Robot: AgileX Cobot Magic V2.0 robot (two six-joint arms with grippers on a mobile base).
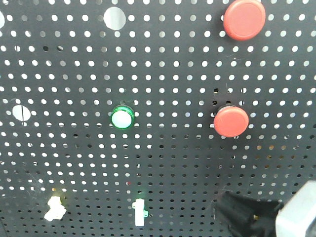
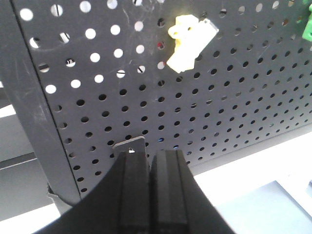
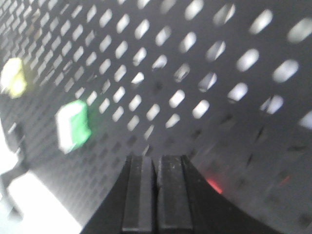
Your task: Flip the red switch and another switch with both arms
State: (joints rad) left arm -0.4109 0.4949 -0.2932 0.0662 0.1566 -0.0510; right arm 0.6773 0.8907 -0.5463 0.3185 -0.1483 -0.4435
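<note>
Black flat jaws of the left gripper [image 2: 150, 195] and right gripper [image 3: 156, 195] are pressing together before a perforated panel [image 2: 219, 109] holding a blocky yellowish switch [image 2: 187, 41].

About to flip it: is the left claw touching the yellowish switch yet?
Apart. The left wrist view shows the left claw, jaws together, low in frame, with bare pegboard between its tips and the yellowish switch above.

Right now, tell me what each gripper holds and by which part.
Nothing. The left gripper and the right gripper are both shut, fingers together with nothing between them.
</note>
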